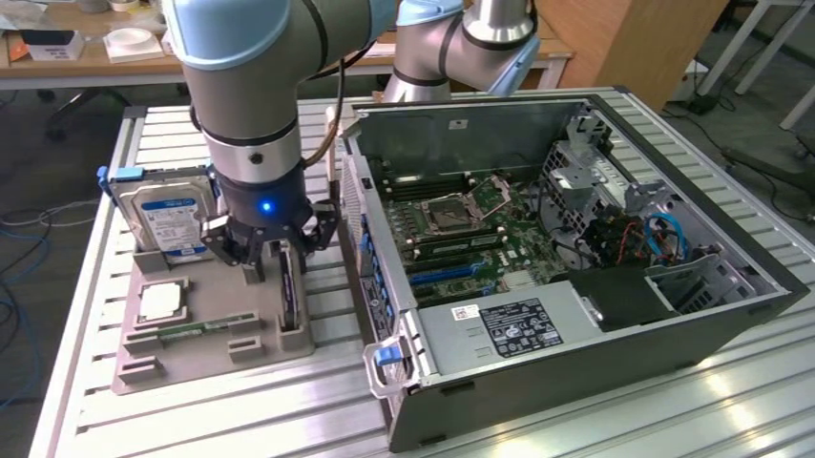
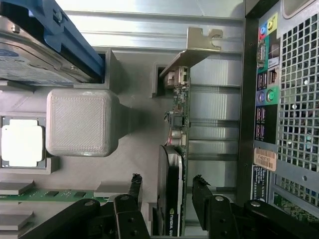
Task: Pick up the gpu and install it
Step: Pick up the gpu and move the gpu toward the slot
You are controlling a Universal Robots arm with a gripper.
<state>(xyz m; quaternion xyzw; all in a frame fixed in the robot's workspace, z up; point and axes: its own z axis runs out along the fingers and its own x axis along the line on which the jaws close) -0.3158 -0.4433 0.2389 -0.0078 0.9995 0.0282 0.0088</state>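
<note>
Green gpu (image 2: 179, 124) is seen edge-on in grey holder (image 1: 191, 358), toward the exterior view's left of the case (image 1: 612, 372). Hand (image 2: 167, 180) is held wide astride it, nothing gripped. Pick-up judged underway, with square closure on both faces called for.

The gpu (image 2: 178, 124) has a glossy black cooler (image 2: 169, 199) and a bare silvery metal bracket (image 2: 199, 42). The grey holder (image 2: 79, 122) is matt and finely grained, perhaps printed plastic. The table (image 1: 255, 401) is ribbed, brushed metal.
</note>
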